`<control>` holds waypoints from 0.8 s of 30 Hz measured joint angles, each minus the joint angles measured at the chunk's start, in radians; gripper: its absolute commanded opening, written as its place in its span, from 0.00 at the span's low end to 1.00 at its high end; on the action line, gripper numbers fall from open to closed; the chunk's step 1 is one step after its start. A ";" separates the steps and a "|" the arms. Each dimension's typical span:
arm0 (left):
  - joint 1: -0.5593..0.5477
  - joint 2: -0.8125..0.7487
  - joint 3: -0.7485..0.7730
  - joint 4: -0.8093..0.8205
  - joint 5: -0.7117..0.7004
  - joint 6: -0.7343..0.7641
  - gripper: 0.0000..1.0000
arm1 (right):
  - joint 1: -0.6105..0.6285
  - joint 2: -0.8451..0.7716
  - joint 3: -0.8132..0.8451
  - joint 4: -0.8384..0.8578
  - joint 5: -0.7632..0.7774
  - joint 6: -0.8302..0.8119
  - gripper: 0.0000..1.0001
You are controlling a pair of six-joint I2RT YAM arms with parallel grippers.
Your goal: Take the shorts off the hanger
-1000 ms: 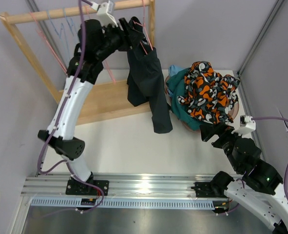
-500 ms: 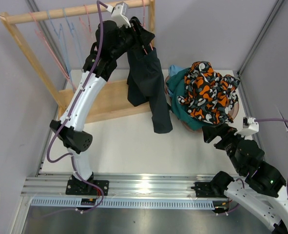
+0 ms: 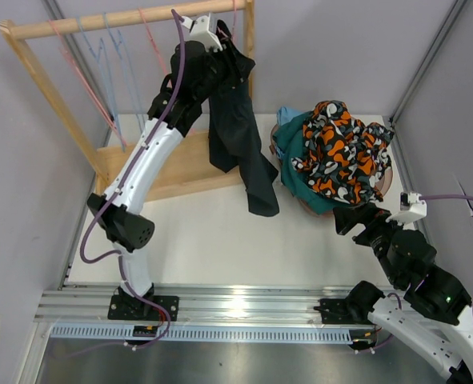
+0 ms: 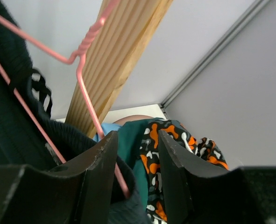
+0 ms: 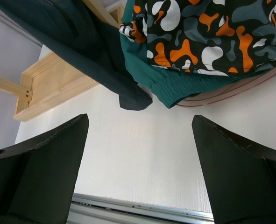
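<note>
One pair remains hung: the black shorts point(image 3: 236, 120), with the left gripper point(image 4: 137, 140) closing in.
Within the last second that gripper has swung right along the wooden rail point(image 3: 100, 22) to the pink hanger point(image 4: 88, 38); its jaws are narrowing around wire and waistband, but whether they already pinch cloth I cannot tell. The final removal looks about to begin. The right gripper point(image 5: 140, 140) hovers spread wide beside the heap topped by patterned shorts point(image 3: 340, 152); whatever lies underneath is mostly covered.

This is a robot lab cell. Grey panels point(image 3: 340, 48) in metal framing point(image 3: 429, 58) enclose a white table point(image 3: 220, 240). At the bottom of the frame, a slotted rail point(image 3: 244, 302) carries the left arm point(image 3: 144, 172) and right arm point(image 3: 416, 268).
</note>
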 measured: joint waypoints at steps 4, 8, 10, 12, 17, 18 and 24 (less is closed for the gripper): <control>-0.014 -0.061 -0.090 0.021 -0.039 0.010 0.47 | 0.000 0.000 0.000 0.001 0.000 -0.001 0.99; -0.016 -0.119 -0.159 0.044 -0.062 0.017 0.48 | 0.000 0.000 0.000 0.002 0.000 -0.001 0.99; -0.016 -0.134 -0.168 0.052 -0.072 0.023 0.48 | 0.000 0.000 0.000 0.003 0.000 -0.001 1.00; -0.016 -0.144 -0.175 0.063 -0.080 0.024 0.48 | 0.000 0.000 -0.001 0.003 0.000 -0.001 0.99; -0.016 -0.175 -0.235 0.104 -0.080 0.024 0.50 | 0.000 0.000 -0.007 0.003 0.000 -0.001 0.99; -0.016 -0.178 -0.240 0.104 -0.081 0.024 0.51 | 0.000 0.000 -0.009 0.003 0.000 -0.001 0.99; -0.016 -0.175 -0.230 0.096 -0.102 0.035 0.51 | 0.000 0.000 -0.009 0.003 0.000 -0.001 0.99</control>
